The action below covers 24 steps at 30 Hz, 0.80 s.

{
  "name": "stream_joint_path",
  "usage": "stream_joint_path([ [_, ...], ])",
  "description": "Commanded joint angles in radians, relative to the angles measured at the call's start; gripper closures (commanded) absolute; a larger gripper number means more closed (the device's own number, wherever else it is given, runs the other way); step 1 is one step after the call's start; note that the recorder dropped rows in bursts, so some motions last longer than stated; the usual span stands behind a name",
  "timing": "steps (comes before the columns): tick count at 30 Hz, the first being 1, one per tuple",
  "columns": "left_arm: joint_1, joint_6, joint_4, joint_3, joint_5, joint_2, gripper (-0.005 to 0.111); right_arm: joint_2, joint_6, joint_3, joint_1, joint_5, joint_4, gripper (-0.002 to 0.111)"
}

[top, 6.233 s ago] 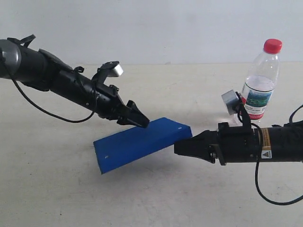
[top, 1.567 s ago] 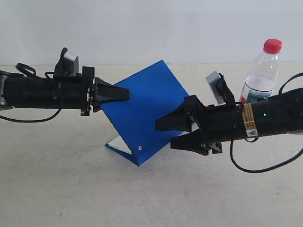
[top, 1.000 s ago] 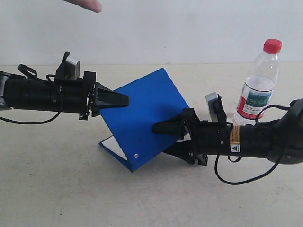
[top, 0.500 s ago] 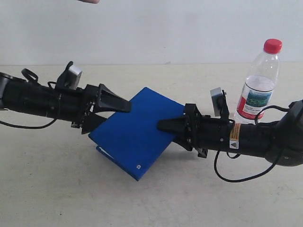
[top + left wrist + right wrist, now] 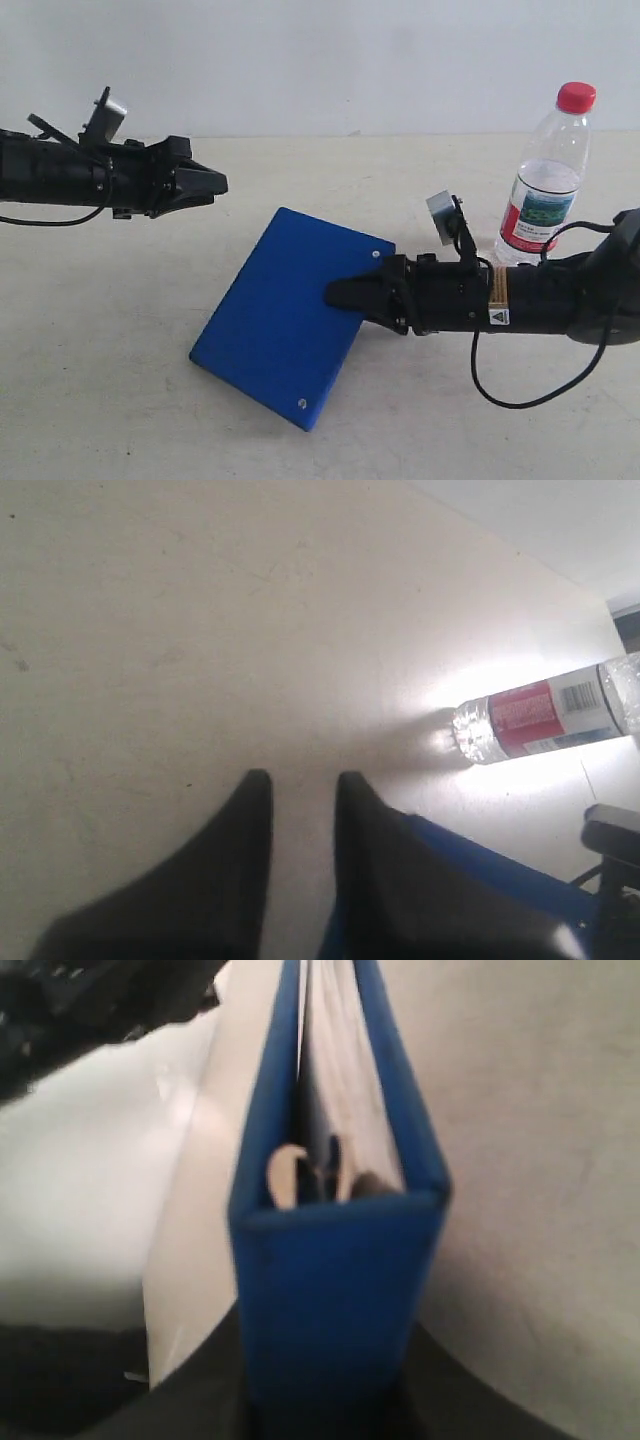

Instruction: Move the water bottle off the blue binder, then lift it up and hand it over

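Exterior view: on the water bottle (image 5: 546,200) the label cannot be read. The right end effector (image 5: 336,293), held level, grasps the blue binder (image 5: 280,340). The left end effector (image 5: 218,183) is released and empty.

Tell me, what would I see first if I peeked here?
The bright blue binder in the middle jumps out, with the right gripper clamped on its edge. A water bottle with a red cap stands upright at the right, off the binder. The left gripper hangs empty, upper left.

Clear plastic water bottle (image 5: 548,190), matt blue binder (image 5: 285,340)
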Motion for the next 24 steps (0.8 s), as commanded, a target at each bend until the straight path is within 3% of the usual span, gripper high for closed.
stream_joint_path([
  [1,0.003,0.015,0.014,-0.003,0.013,-0.012,0.101,-0.078,-0.158,0.0,0.001,-0.02,-0.14,0.108],
  [9,-0.006,0.15,-0.006,0.014,-0.073,-0.127,0.102,-0.288,-0.155,0.0,0.019,-0.02,-0.202,0.108],
  [14,-0.026,0.199,-0.002,0.072,-0.241,-0.219,0.102,-0.474,-0.157,0.0,0.136,-0.02,-0.215,0.108],
  [19,-0.026,0.266,-0.007,0.139,-0.291,-0.259,0.102,-0.694,-0.213,-0.005,0.311,0.316,-0.209,0.108],
  [24,-0.026,0.398,-0.084,0.212,-0.321,-0.28,0.102,-0.84,-0.206,-0.057,0.371,0.458,-0.205,0.108],
])
